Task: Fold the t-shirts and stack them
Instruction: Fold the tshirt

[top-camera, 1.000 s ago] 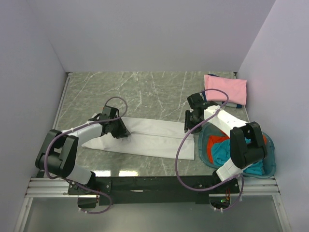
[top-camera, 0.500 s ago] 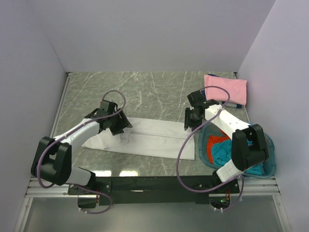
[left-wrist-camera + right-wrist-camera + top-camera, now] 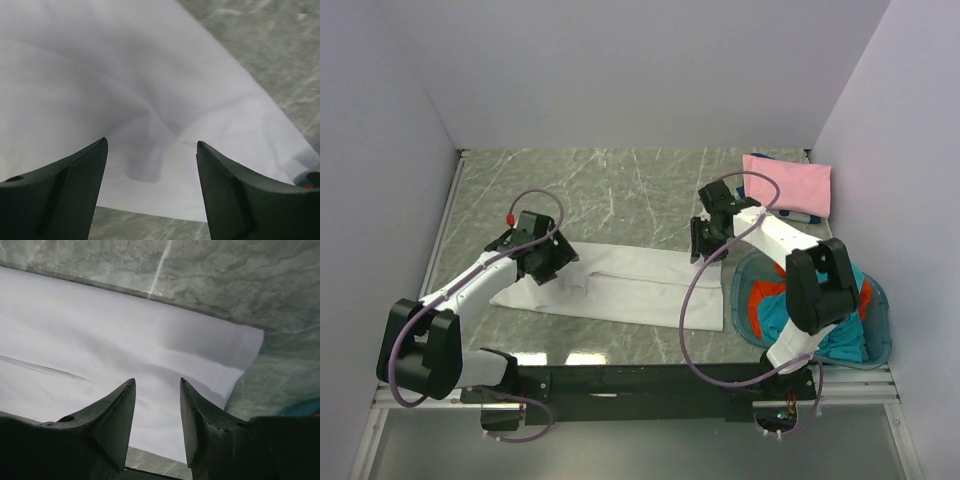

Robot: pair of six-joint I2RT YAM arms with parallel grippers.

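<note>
Now the white t-shirt (image 3: 620,285) lies flat on the grey marbled table (image 3: 620,190), folded into a long strip that runs left to right in front of both arms. Over its left end hangs the left gripper (image 3: 150,145), fingers spread wide with nothing between them, only rumpled white cloth below. Over the strip's far right corner hangs the right gripper (image 3: 157,382), its jaws standing apart (a narrower gap than the left's) and pinching nothing. Well apart, at the table's far right corner, lies the pink t-shirt (image 3: 788,185), folded into a neat rectangle. Just right of the strip stands the round blue basket (image 3: 885,340), holding the bunched teal t-shirt (image 3: 782,318) and orange-red t-shirt (image 3: 757,300).
</note>
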